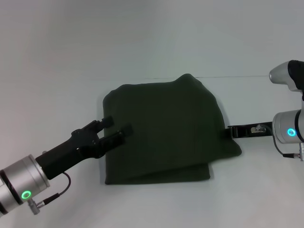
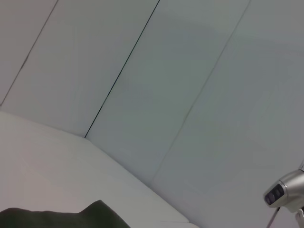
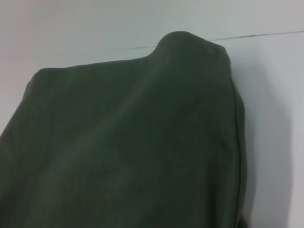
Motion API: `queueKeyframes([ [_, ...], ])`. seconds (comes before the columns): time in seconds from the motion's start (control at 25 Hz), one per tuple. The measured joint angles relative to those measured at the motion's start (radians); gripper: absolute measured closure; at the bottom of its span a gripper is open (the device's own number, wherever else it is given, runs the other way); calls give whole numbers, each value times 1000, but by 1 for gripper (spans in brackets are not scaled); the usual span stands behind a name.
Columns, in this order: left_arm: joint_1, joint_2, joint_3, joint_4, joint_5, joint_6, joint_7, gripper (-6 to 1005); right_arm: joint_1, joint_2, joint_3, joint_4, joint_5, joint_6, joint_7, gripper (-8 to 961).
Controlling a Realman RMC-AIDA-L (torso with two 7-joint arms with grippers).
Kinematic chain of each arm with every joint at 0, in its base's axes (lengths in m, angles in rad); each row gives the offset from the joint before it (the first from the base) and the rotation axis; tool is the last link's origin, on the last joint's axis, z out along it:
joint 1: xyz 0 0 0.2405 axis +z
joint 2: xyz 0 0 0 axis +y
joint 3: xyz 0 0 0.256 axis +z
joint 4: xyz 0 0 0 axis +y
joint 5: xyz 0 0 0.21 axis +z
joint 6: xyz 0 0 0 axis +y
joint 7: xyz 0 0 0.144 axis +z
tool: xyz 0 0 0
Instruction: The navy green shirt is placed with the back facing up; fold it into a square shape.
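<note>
The navy green shirt point(image 1: 166, 130) sits mid-frame on the white table point(image 1: 57, 71), already folded into a rough square. The left gripper point(image 1: 118, 129), fingers spread and holding nothing, hovers over its left edge. The right gripper point(image 1: 231, 131) touches the right edge, can't tell its grip.

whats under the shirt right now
Only the white table shows around the shirt. The lower layers peek out at its near edge. The left end effector lies over its left edge. Anything beneath the cloth is covered.
</note>
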Motion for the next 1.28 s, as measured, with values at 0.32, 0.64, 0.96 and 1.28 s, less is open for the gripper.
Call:
queueKeyframes([
  [0.32, -2, 0, 0, 0, 0, -2, 0, 124, -6, 0, 35, -26, 8, -54, -36, 924],
  [0.64, -9, 0, 0, 0, -1, -3, 0, 125, -16, -5, 88, -59, 9, -133, -48, 910],
  [0.96, -12, 1, 0, 0, -2, -3, -13, 125, -28, -11, 123, -75, 7, -163, -52, 896],
  [1.28, -14, 2, 0, 0, -1, -1, -14, 125, -29, 4, 114, -65, -19, -87, -52, 882],
])
